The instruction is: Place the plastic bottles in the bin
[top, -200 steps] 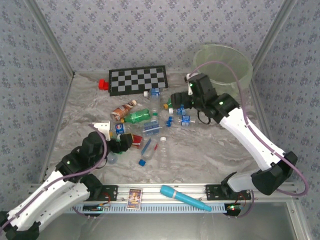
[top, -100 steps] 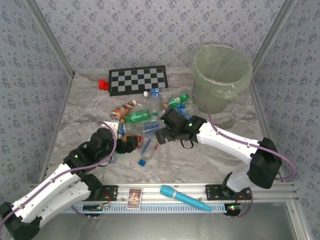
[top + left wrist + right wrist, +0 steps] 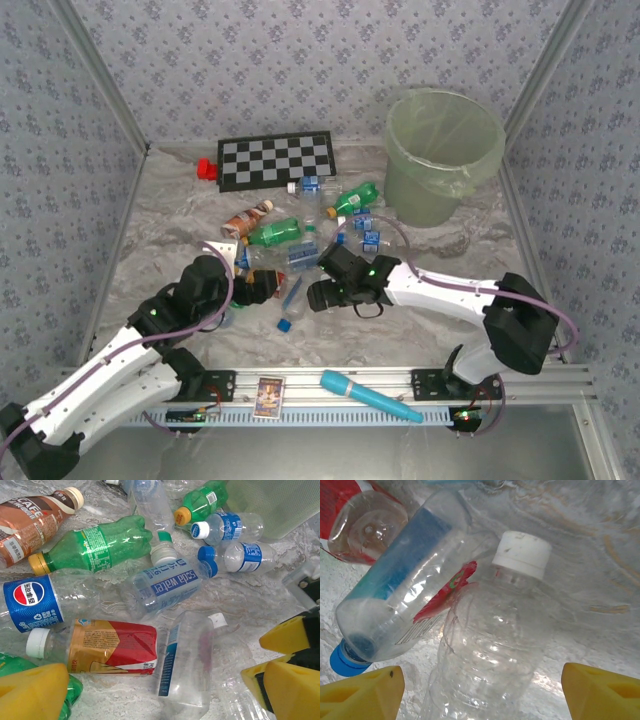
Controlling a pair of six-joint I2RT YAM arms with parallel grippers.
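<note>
Down at the table point(image 3: 150, 220), my right gripper point(image 3: 480, 692) was mostly open, a clear, white-capped bottle point(image 3: 495, 630) lying flat between its yellow fingers point(image 3: 355, 695). My left gripper point(image 3: 160, 690) hung wide open over a heap of bottles point(image 3: 95, 542). The bin point(image 3: 432, 195) stood far right, right beside the nearest bottles.

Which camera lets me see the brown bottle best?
The left wrist camera. The brown bottle lies close up at its top left, label letters and cream cap clear, though the picture edge cuts off its base. The top external camera shows it whole but tiny, lying left of a green bottle, near the checkerboard.
</note>
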